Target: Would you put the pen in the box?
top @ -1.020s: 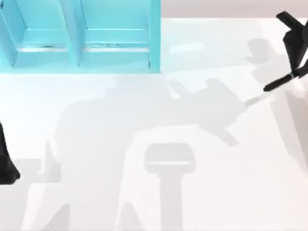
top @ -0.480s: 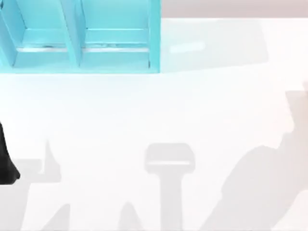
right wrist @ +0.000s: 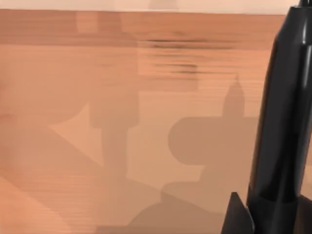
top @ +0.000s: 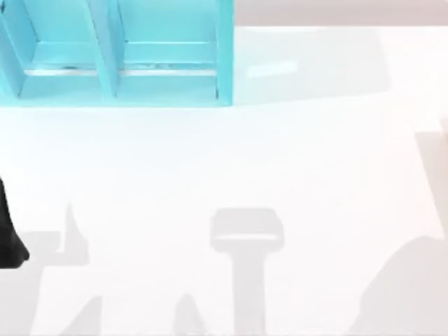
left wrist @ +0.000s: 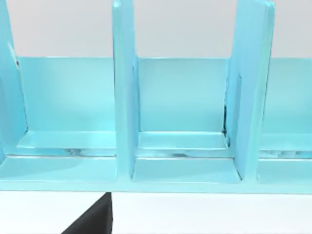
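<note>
Carrying the pen (right wrist: 282, 122) is judged to be the step in hand: the slim black barrel is seen close before the right wrist camera, raised clear of a brown surface (right wrist: 97, 97) behind it, with a dark part of the right pincer (right wrist: 241, 217) just beside its lower end. From that raised position the right pincer is taken to be closed on the pen, though the contact itself is largely hidden. The pen is held up in this way, it is supposed, so that it can be passed over a wall instead of being dragged along the counter (top: 210, 154).

The box (top: 224, 56) is set at the far left of the counter, a turquoise piece split by upright dividers (left wrist: 122, 97) into open compartments, all of which are seen bare. The left arm (top: 10, 231) is parked at the counter's left edge, and the left pincer (left wrist: 92, 222) is faced toward the box; whether it is open or closed cannot be told.

Wide bare counter, crossed by grey shadows (top: 245, 238), is left between the right side and the box. The box's right wall and the narrow dividers are judged to be the edges to be cleared
</note>
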Robot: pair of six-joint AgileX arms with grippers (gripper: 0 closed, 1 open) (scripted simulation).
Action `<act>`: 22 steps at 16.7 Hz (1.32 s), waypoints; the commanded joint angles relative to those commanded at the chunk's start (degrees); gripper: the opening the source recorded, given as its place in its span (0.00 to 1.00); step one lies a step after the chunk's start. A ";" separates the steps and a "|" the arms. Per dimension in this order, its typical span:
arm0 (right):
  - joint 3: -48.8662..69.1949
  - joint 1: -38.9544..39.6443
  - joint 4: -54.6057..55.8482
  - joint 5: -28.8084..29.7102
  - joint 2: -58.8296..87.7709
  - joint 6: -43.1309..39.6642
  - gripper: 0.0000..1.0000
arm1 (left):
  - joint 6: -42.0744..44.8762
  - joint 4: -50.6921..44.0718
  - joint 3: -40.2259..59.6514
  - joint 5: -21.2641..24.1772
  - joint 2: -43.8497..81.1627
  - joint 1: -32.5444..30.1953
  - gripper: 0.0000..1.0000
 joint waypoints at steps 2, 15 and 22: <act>-0.46 0.86 0.64 0.01 -0.07 0.53 0.00 | 0.00 0.00 0.00 0.00 0.00 0.00 1.00; -14.77 5.38 12.92 0.19 -1.99 4.89 0.00 | 0.00 0.00 0.00 0.00 0.00 0.00 1.00; -15.45 4.39 13.64 0.10 -1.96 4.46 0.15 | 0.00 0.00 0.00 0.00 0.00 0.00 1.00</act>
